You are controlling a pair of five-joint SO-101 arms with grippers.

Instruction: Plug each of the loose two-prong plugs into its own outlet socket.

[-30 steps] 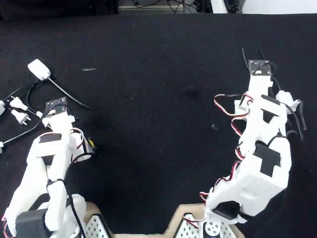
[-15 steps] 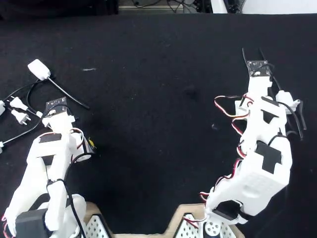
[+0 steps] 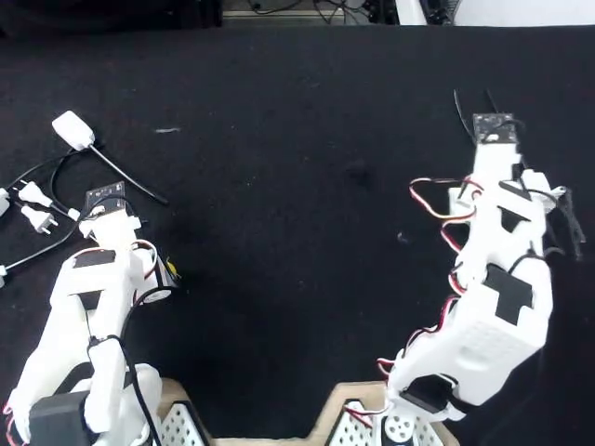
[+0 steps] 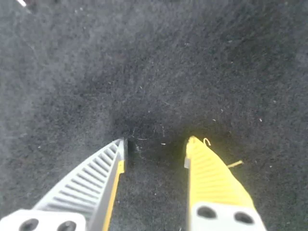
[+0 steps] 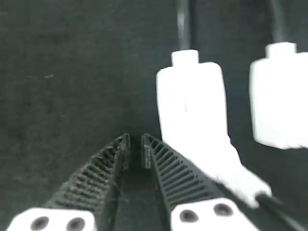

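Note:
Several loose white plugs on black cords lie at the table's far left: a larger one (image 3: pixel 72 130) and two small two-prong plugs (image 3: pixel 34 194) (image 3: pixel 37 219). My left arm (image 3: pixel 93 269) stands just right of them. Its gripper (image 4: pixel 154 150) is open over bare black cloth, with nothing between the fingers. Two white outlet sockets (image 5: pixel 192 96) (image 5: pixel 279 106) with black cords lie side by side just beyond my right gripper (image 5: pixel 135 150). That gripper is shut and empty, beside the nearer socket. From above, the right arm (image 3: pixel 497 232) covers most of the sockets (image 3: pixel 537 180).
Black cloth (image 3: pixel 297 186) covers the whole table. Black cords (image 3: pixel 121 172) trail around the plugs at the left. Another white plug (image 3: pixel 3 201) shows at the left edge. A wide bare stretch separates the two arms.
The right arm has shifted slightly to the right at the wrist. The left arm and the plugs have not moved.

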